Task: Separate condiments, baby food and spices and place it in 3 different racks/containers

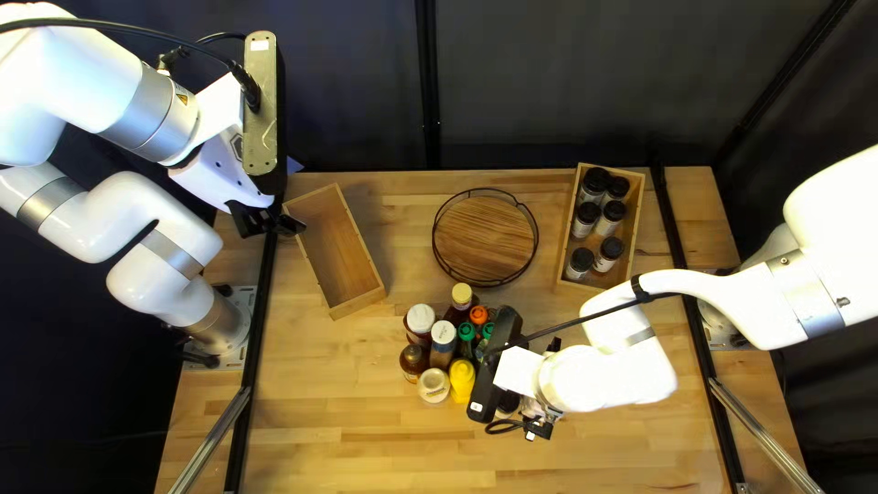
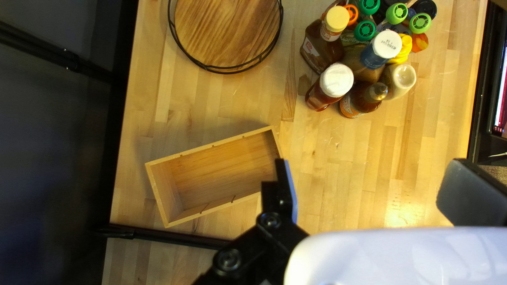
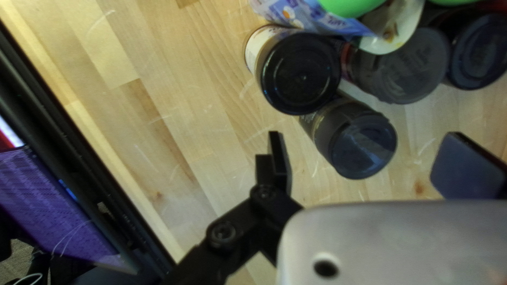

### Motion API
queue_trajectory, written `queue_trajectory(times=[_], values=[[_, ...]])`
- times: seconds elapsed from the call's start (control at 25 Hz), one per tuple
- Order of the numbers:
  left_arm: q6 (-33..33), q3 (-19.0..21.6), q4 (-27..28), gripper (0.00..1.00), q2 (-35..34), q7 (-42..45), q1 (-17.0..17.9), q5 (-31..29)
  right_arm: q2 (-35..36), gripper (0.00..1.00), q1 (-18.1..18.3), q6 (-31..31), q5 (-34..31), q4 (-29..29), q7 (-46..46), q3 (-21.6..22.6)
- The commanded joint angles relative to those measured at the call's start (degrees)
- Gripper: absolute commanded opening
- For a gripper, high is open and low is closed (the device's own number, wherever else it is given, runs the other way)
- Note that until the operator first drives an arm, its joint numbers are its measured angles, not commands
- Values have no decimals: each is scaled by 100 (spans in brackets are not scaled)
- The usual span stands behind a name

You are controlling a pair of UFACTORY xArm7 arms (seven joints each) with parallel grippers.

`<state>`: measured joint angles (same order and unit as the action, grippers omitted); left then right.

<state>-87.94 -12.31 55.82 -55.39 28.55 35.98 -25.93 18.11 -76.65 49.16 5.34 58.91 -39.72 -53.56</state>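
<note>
My left gripper (image 1: 265, 220) is over the left edge of an empty wooden box (image 1: 340, 252); in the left wrist view this gripper (image 2: 376, 191) stands open, holding nothing. My right gripper (image 1: 538, 426) is low beside the cluster, its fingertips partly hidden by the arm. In the right wrist view the open gripper (image 3: 367, 164) has a black-capped spice jar (image 3: 362, 142) ahead between its fingers, not gripped. More dark-lidded jars and a baby food pouch (image 3: 311, 16) lie beyond. Sauce bottles (image 1: 443, 343) crowd the table's middle. Several spice jars (image 1: 585, 220) stand in the right wooden box (image 1: 560, 247).
A round wooden tray with a black wire rim (image 1: 485, 240) lies between the two boxes, toward the far edge. Black rails (image 1: 261, 320) run along both sides of the table. My right arm reaches over the right part of the table, close to the bottles.
</note>
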Motion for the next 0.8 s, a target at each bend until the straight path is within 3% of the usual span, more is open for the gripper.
queue_trajectory(times=[0.04, 0.12, 0.2, 0.52, 0.68, 0.8], values=[[0, 0, 0, 100, 0, 0, 0, 0, 30, 80, -31, -104, -84, -83, 9, -17], [0, 0, 0, 100, 0, 0, 0, 0, 23, 62, -54, -128, -123, -114, -7, -32], [0, 0, 0, 100, 0, 0, 0, 0, 25, 13, -68, -143, -149, -137, -21, -44], [0, 0, 0, 100, 0, 0, 0, 0, -20, 2, -178, 87, -316, -71, -166, -130], [0, 0, 0, 100, 0, 0, 0, 0, -362, 2, -529, 706, -945, -26, -619, -420], [0, 0, 0, 100, 0, 0, 0, 0, -1134, 2, -909, 1111, -1846, -320, -1292, -675]])
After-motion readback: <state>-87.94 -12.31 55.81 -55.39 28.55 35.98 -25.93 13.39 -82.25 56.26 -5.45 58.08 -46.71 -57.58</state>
